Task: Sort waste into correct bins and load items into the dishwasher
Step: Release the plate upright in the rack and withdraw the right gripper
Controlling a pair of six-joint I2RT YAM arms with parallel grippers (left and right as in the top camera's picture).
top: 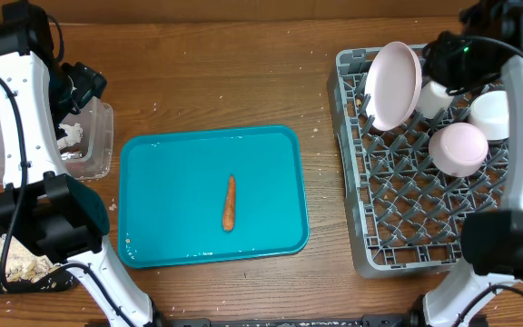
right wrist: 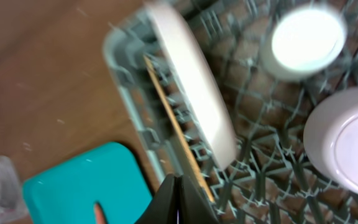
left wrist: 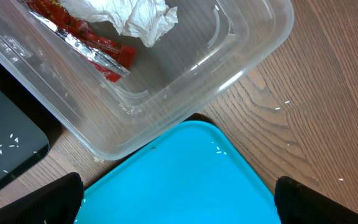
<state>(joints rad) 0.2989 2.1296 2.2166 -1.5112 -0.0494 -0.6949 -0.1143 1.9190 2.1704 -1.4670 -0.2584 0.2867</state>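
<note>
Chopstick [right wrist: 174,117] beside plate [right wrist: 197,81] shows from right wrist, not overhead.

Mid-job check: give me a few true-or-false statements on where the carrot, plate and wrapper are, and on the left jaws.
The carrot lies on the teal tray. True.
The plate lies flat on the teal tray. False: it stands on edge in the dish rack.
The red wrapper shares the clear tub with the napkin. True.
The left jaws are shut. False: the left gripper has its jaws wide open.
</note>
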